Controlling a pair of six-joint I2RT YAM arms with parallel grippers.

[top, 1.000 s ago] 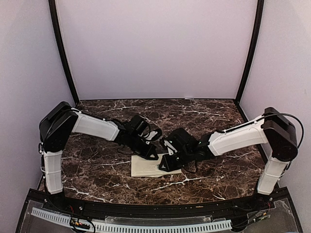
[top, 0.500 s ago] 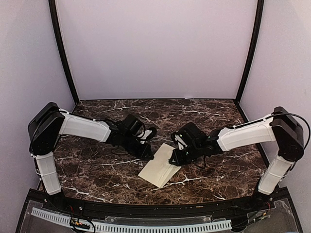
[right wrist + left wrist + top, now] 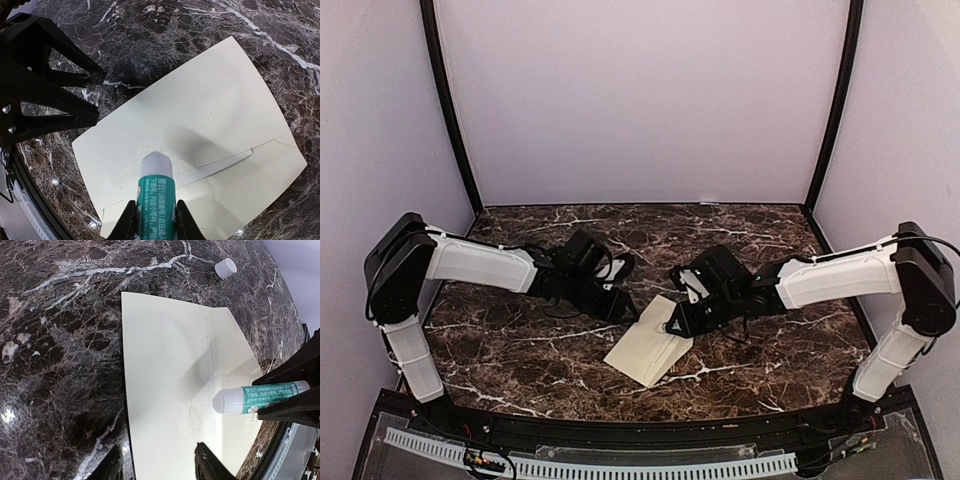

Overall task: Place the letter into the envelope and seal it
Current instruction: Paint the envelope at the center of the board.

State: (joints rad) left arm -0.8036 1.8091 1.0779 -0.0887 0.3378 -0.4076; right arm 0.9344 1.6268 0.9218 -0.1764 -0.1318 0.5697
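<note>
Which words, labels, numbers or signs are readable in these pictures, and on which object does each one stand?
glue stick, green label, held in the right tool: lines of white Chinese characters, too small and blurred to quote reliably.
envelope: no readable text on the face that shows.
white cap on the table: no text.

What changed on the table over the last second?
The envelope swung from lying crosswise to a diagonal. The left gripper opened its jaws and drew back to the left, off the envelope. Unchanged: the right gripper stays shut on the glue stick, with the tip over the envelope.
</note>
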